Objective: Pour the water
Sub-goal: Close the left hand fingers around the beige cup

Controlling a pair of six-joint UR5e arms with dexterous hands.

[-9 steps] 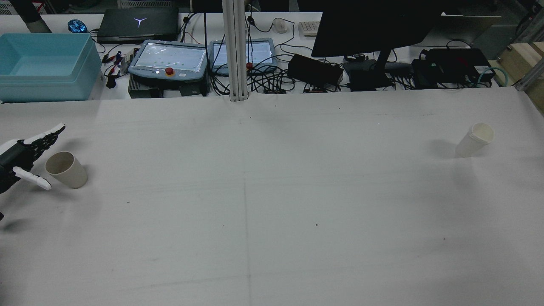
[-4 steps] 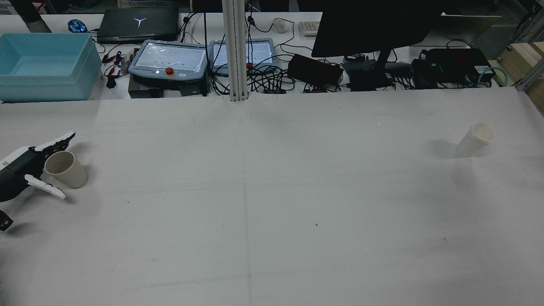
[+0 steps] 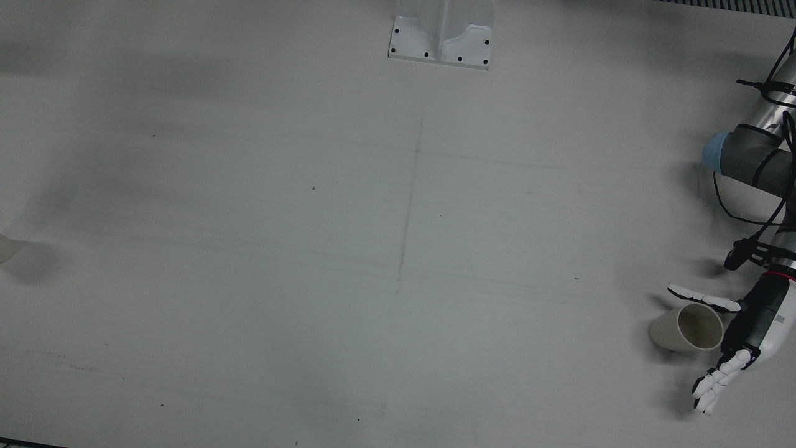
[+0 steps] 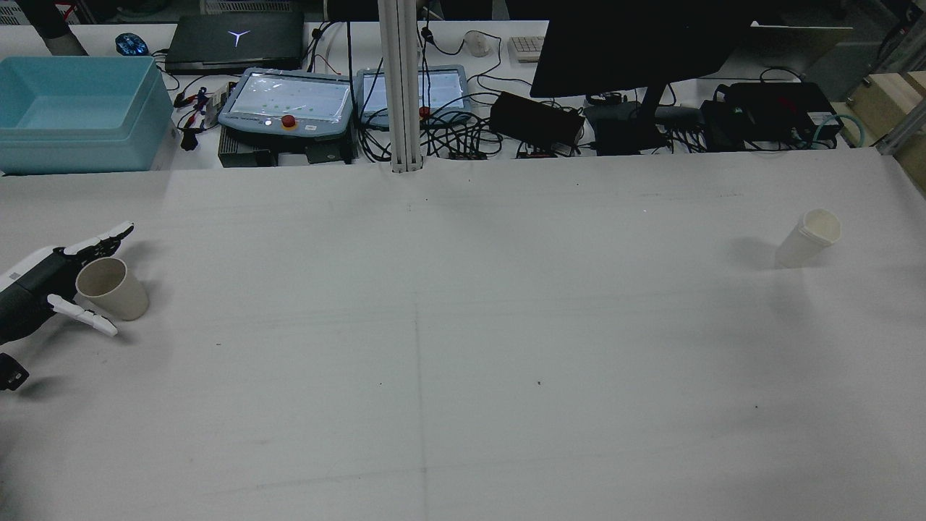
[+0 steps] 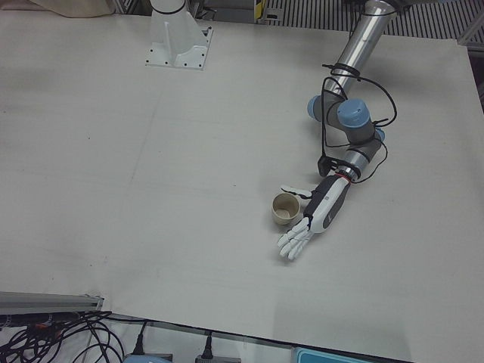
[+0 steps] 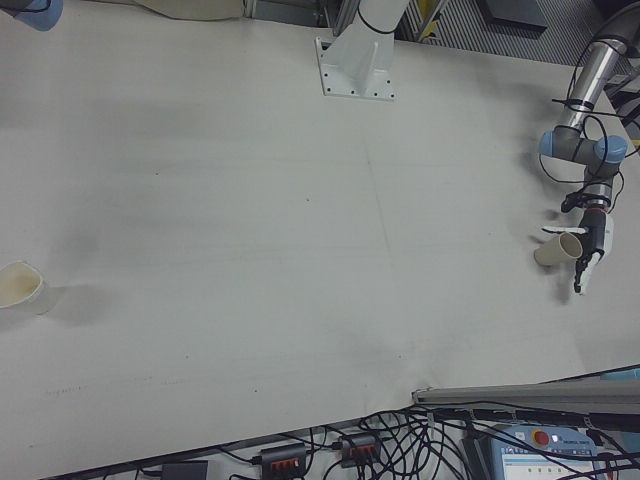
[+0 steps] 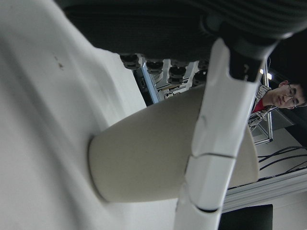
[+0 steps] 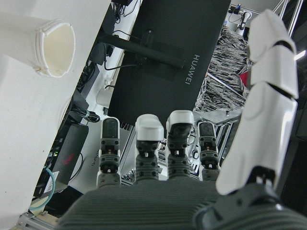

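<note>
A beige cup [image 4: 112,289] stands upright near the table's left edge in the rear view, also seen from the front [image 3: 687,328] and left-front [image 5: 286,209]. My left hand [image 4: 43,286] is open around it, with the thumb on one side and the other fingers [image 3: 715,379] stretched past the other side. In the left hand view the thumb [image 7: 216,143] crosses in front of the cup [image 7: 144,163]; I cannot tell whether they touch. A white cup [image 4: 809,237] stands far right. My right hand [image 8: 182,158] is open and apart from that white cup [image 8: 41,40].
Beyond the table's far edge are a light blue bin [image 4: 79,116], teach pendants [image 4: 286,105], a monitor [image 4: 636,43] and cables. A white post [image 4: 401,87] rises at centre back. A person [image 7: 283,96] is visible in the background.
My left hand has slid forward and lower along the beige cup, so its fingers now flank the cup on both sides. Neither cup has moved.
</note>
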